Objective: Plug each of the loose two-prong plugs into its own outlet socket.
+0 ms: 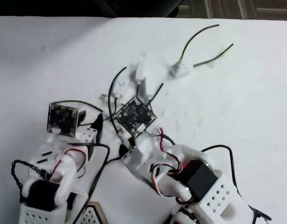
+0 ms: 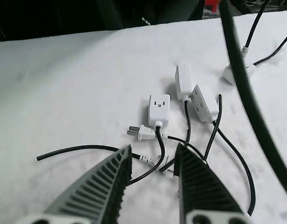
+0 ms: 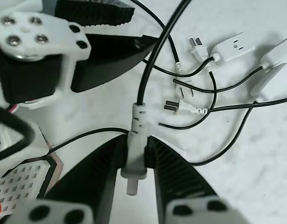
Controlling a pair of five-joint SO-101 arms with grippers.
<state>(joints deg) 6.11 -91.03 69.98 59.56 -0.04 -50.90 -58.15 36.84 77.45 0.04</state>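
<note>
High view: an outlet socket (image 1: pixel 181 70) is seen at 1 o'clock from the arms. Left wrist view: the left gripper (image 2: pixel 153 158) is spread wide near a loose plug (image 2: pixel 143 133) laid crosswise to the fingers. Right wrist view: the right gripper (image 3: pixel 136 142) is clamped on a grey plug (image 3: pixel 134 163), aligned along the fingers, cord led out past the fingertips.

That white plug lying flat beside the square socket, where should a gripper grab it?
Probably the plug by its white body, from above, jaws across its two long sides. It lies flat, prongs at one end, cord leaving the other, so both ends should stay free.
</note>
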